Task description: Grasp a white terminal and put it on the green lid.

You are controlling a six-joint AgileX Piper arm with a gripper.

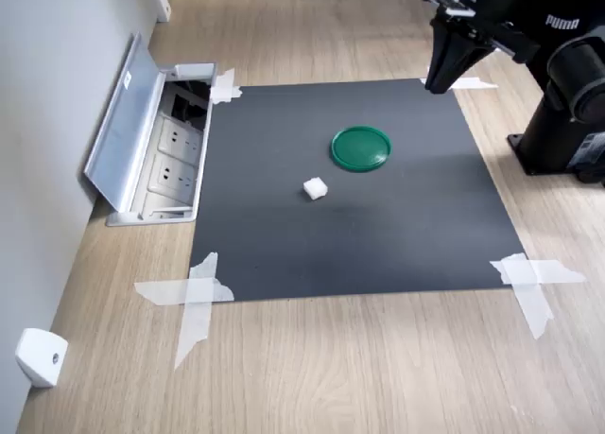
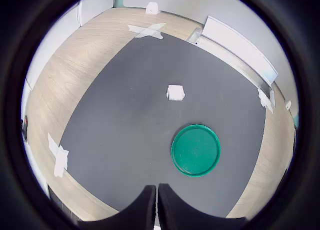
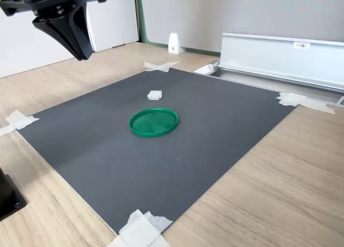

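The white terminal (image 1: 315, 188) (image 2: 175, 93) (image 3: 155, 94) is a tiny white block lying on the black mat (image 1: 378, 235). The green lid (image 1: 360, 147) (image 2: 195, 150) (image 3: 153, 121), a flat round disc with a raised rim, rests on the mat a short way from the terminal, with nothing on it. My gripper (image 1: 437, 84) (image 3: 81, 55) hangs high in the air over the mat's far right corner in the first exterior view, pointing down. In the wrist view its fingers (image 2: 150, 205) are pressed together, shut and holding nothing.
An open floor socket box (image 1: 156, 150) with a raised metal flap borders the mat on the first exterior view's left. White tape strips (image 1: 194, 292) hold the mat's corners. A white wedge-shaped piece (image 1: 40, 355) sits by the wall. The arm's black base (image 1: 567, 122) stands beside the mat.
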